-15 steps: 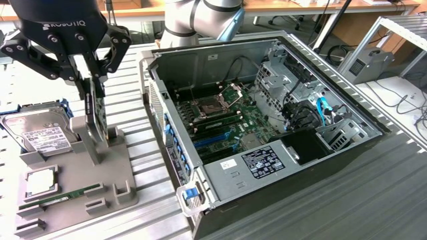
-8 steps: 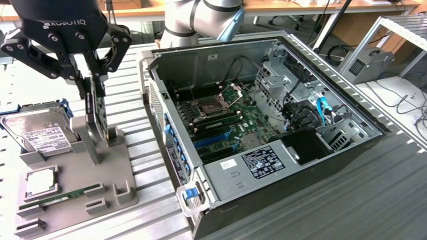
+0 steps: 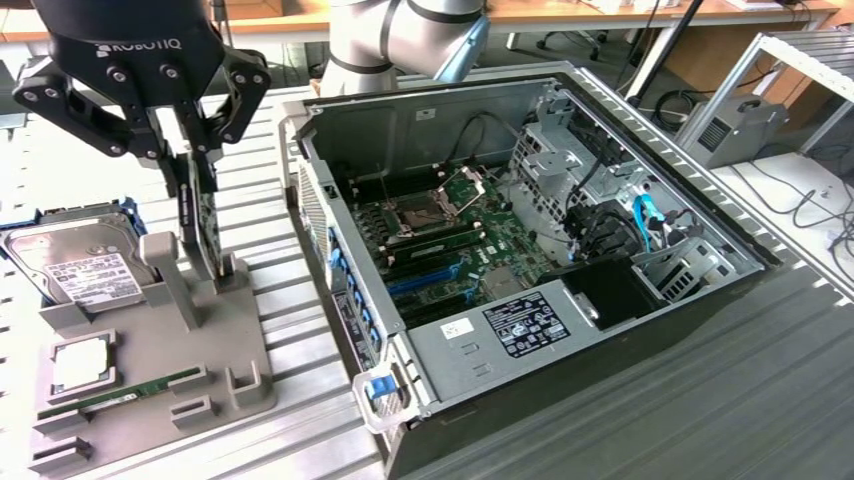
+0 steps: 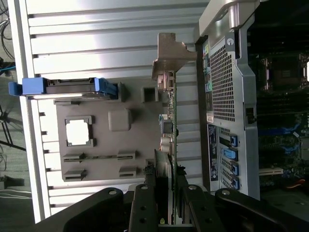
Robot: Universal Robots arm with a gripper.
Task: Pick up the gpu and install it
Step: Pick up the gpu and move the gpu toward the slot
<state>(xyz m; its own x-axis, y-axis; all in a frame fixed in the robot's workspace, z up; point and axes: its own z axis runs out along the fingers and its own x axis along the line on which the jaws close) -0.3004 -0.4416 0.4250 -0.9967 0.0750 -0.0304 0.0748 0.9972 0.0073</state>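
Observation:
The gpu (image 3: 202, 228) is a thin dark card standing upright on its edge in the grey holder tray (image 3: 200, 350), at the exterior view's left. My gripper (image 3: 196, 175) comes down from above, with a finger on each face of the card's top edge, shut on it. In the wrist view the gpu (image 4: 170, 125) shows edge-on, its silver end bracket (image 4: 169, 53) at the far end, and my gripper (image 4: 166, 205) clamps the near end. The card's lower edge is still level with the holder's posts.
The open computer case (image 3: 400, 390) lies at the exterior view's right, its motherboard (image 3: 447, 250) exposed. The holder also carries a silver hard drive (image 3: 83, 268), a CPU (image 3: 83, 365) and a green RAM stick (image 3: 127, 390). The case's perforated rear (image 4: 224, 82) sits close beside the card.

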